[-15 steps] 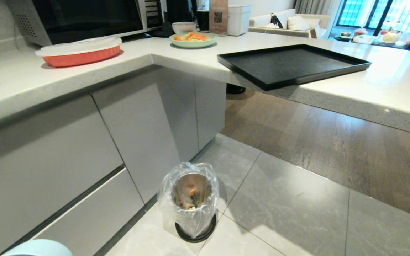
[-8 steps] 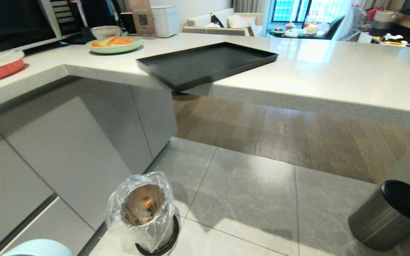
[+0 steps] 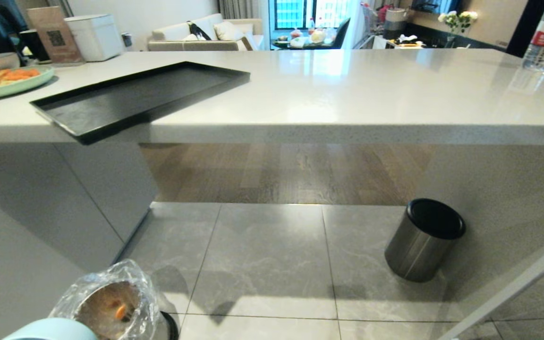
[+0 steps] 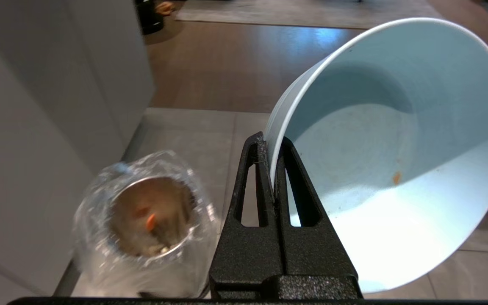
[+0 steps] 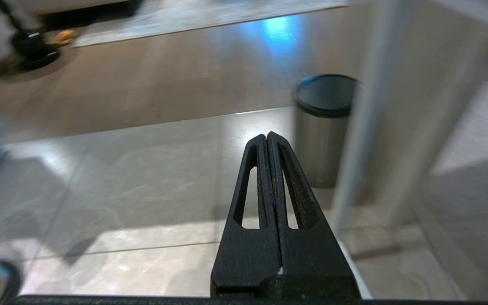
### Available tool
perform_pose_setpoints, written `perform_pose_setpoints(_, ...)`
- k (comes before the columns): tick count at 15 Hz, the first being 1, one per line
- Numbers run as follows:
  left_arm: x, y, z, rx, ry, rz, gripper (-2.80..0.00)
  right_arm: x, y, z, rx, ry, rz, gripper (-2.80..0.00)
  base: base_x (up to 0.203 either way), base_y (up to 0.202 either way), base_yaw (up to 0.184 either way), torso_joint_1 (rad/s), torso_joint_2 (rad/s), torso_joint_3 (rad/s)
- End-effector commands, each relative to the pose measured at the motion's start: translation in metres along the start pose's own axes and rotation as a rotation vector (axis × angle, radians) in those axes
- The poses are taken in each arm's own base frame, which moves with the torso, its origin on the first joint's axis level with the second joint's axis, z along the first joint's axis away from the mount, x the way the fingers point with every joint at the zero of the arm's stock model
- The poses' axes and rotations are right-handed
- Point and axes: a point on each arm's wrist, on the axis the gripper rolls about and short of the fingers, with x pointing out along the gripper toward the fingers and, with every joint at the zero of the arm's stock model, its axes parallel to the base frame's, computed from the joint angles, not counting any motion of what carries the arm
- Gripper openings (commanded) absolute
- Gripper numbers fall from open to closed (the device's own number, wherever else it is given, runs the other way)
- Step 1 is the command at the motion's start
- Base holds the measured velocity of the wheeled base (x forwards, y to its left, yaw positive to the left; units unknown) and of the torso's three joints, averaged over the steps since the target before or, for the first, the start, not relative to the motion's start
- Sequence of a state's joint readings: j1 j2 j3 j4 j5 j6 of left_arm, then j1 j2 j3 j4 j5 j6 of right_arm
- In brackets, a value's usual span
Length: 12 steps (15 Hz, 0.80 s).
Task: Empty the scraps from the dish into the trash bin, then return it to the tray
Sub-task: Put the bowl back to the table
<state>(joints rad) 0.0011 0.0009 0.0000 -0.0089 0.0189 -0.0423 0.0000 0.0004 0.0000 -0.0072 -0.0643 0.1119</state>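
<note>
dish [image 4: 396, 169] rim pinched in closed left gripper [image 4: 273, 169] beside trash bin [image 4: 151, 224], right gripper [image 5: 267, 144] closed, empty

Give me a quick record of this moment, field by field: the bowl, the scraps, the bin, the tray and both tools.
dish: pale blue, rim pinched in left tool, nearly empty, one orange speck left
scraps: in trash bin
trash bin: on floor by cabinet, bag-lined
tray: black, on counter, a corner past the edge, nothing on it
right tool: shut, holds nothing, above floor
other bin: black lid, on floor
</note>
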Motion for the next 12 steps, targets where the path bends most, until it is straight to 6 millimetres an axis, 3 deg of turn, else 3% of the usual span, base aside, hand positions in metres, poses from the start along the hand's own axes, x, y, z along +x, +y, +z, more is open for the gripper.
perform_pose_setpoints(1,0.0001,0.0000,0.0000,-0.001,0.000,0.001,-2.80,0.0000,0.0000,0.0000,0.000,-0.001,0.000,-2.80,0.002,0.005,-0.103,0.002,0.00,0.007)
perform_pose_setpoints(12,0.0001,0.0000,0.0000,-0.001,0.000,0.001,-2.80,0.0000,0.0000,0.0001,0.000,0.000,0.000,-2.80,0.000,0.000,-0.005,0.000,0.00,0.000)
